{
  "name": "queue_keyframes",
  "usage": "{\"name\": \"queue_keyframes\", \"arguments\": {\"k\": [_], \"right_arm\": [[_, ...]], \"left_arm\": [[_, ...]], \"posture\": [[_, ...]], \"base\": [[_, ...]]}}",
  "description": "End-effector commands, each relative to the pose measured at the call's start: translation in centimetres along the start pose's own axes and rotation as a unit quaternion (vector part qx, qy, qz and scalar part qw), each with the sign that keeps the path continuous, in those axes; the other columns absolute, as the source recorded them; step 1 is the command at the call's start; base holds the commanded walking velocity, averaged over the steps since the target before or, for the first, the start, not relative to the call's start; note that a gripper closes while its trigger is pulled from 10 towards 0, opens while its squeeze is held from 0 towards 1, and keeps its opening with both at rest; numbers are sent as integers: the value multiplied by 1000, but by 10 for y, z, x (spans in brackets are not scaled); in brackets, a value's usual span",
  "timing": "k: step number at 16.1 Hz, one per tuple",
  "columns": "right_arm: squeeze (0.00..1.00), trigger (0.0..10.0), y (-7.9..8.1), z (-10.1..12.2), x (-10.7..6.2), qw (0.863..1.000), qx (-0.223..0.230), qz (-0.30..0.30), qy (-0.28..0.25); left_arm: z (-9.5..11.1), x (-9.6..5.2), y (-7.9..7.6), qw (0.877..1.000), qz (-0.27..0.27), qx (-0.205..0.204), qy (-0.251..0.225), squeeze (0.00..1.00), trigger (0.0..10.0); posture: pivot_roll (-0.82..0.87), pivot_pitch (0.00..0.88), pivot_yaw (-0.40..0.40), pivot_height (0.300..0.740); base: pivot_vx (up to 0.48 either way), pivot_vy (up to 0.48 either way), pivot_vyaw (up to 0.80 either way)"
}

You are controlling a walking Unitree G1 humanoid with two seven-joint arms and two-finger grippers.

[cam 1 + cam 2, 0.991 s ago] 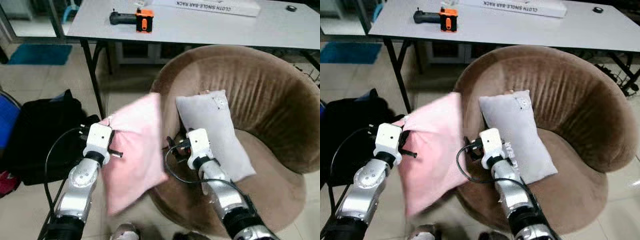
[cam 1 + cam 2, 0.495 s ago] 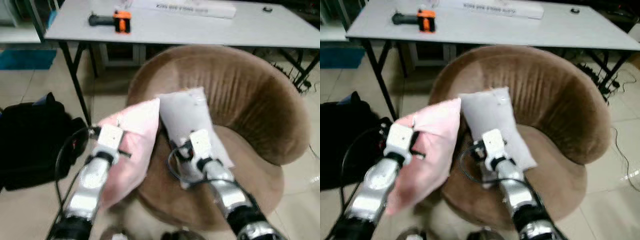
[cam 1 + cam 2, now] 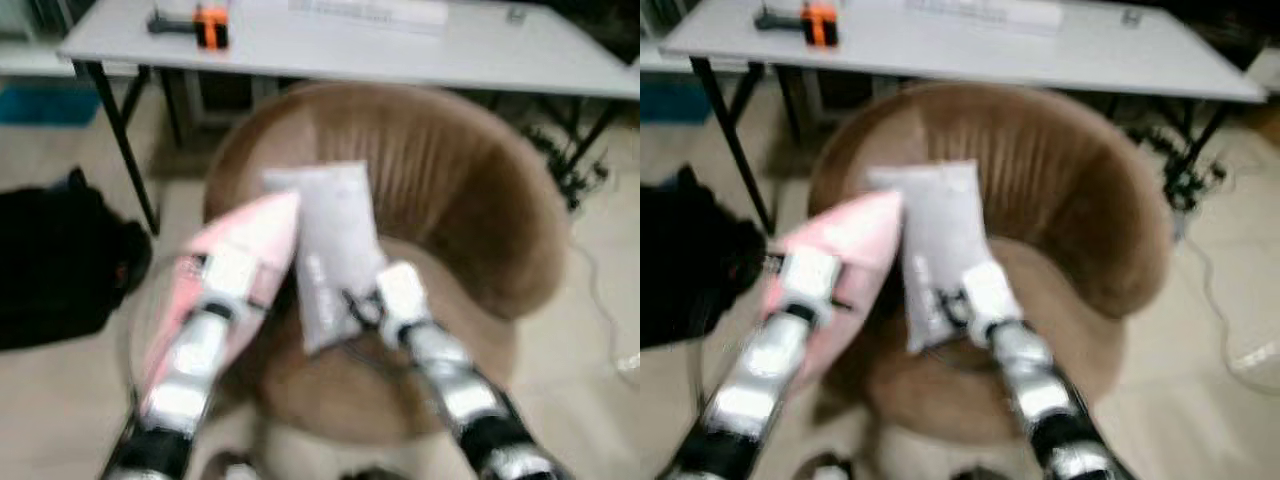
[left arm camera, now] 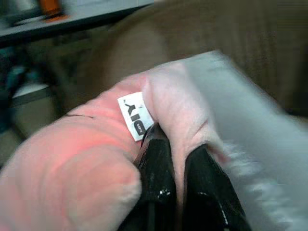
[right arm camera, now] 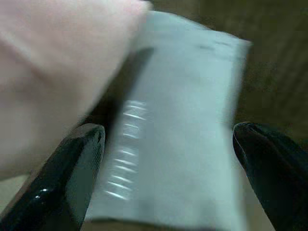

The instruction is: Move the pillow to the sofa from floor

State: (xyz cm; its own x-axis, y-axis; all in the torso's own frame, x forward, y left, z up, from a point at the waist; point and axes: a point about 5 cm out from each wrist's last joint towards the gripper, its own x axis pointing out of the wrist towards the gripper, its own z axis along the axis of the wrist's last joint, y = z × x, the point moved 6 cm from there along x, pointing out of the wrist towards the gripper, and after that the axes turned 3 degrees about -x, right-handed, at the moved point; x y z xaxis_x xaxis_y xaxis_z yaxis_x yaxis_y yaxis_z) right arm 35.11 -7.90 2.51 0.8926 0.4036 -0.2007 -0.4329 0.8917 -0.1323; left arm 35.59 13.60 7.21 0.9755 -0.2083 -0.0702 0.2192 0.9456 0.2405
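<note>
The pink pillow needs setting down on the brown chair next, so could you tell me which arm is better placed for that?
Left. The left pincer is shut on the pink pillow, held at the brown chair's edge beside the grey pillow. The right pincer is open, holding nothing.

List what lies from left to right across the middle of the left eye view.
black bag → pink pillow, pinched in the left hand → grey pillow → brown round sofa
</note>
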Motion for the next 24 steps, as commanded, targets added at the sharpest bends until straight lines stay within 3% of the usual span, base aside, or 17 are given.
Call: {"name": "queue_keyframes", "arguments": {"k": [1,6,10,13,15,16,19,21,24], "right_arm": [[0,10000,5,5,3,1000,4,6,-7],[0,10000,-2,5,1,1000,7,-10,-10],[0,10000,-3,5,0,1000,9,-12,-11],[0,10000,-12,7,0,999,9,-35,-13],[0,10000,-30,14,-3,995,24,-88,-26],[0,10000,-31,13,-4,995,25,-93,-26],[0,10000,-25,0,-9,992,45,-113,-16],[0,10000,-9,4,-3,994,49,-99,-21],[0,10000,-8,11,2,993,52,-98,-27]], "left_arm": [[5,2,5,1000,5,10,-9,0,0],[9,7,11,1000,11,-9,-12,0,0],[9,10,22,999,32,-24,-8,0,0],[6,13,12,1000,8,-23,-6,0,0],[13,26,-2,999,-35,-15,-6,0,0],[14,28,-3,999,-40,-14,-6,0,0],[26,38,-1,998,-62,6,-14,0,0],[35,43,3,997,-74,20,-24,0,0],[35,43,4,996,-83,27,-23,0,0]], "posture": [[109,99,-98,740],[101,109,-95,740],[99,114,-97,740],[77,97,-75,740],[9,65,-13,740],[9,65,-13,740],[-13,57,10,740],[-2,58,37,740],[3,61,53,740]], "base": [[0,-461,0],[182,-393,0],[0,0,0],[0,0,0],[0,0,0],[0,0,0],[0,0,0],[0,0,0],[0,0,0]]}}
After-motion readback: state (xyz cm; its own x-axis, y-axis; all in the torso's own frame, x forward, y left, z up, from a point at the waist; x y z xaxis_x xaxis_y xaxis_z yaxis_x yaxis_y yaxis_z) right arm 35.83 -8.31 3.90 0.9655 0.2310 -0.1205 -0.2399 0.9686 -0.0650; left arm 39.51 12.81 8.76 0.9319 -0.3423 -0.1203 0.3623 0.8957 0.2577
